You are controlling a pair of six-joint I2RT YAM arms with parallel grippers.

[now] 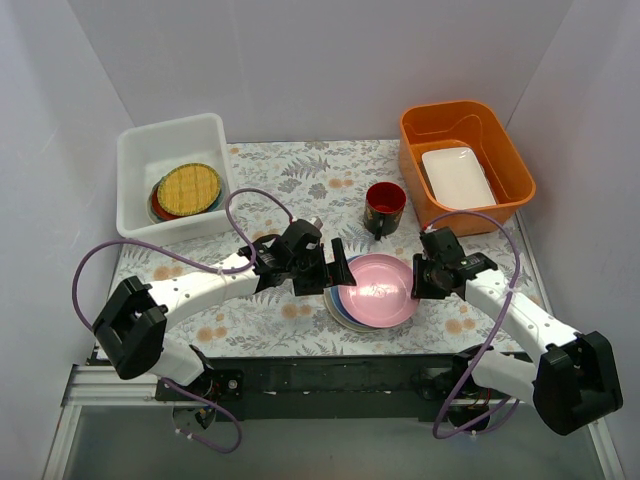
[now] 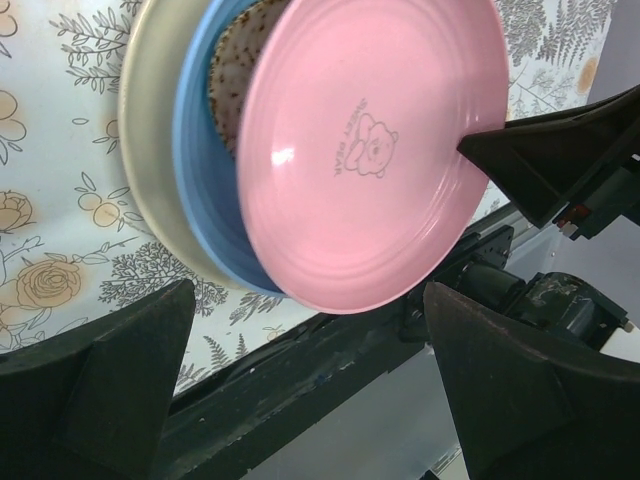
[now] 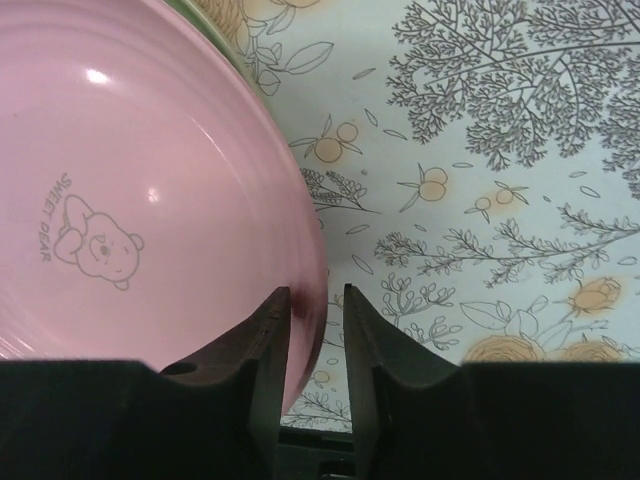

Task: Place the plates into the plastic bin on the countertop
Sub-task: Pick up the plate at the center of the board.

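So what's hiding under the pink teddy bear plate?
More plates! Under the pink plate sits a speckled plate, then a light blue plate, then a cream plate. Only their edges peek out; the pink one covers the rest, so more could be hidden.

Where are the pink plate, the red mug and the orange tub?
pink plate [image 1: 378, 288]: top view, on the plate's middle.
red mug [image 1: 385, 202]: top view, on its open top.
orange tub [image 1: 450, 128]: top view, on the inside of its far wall.
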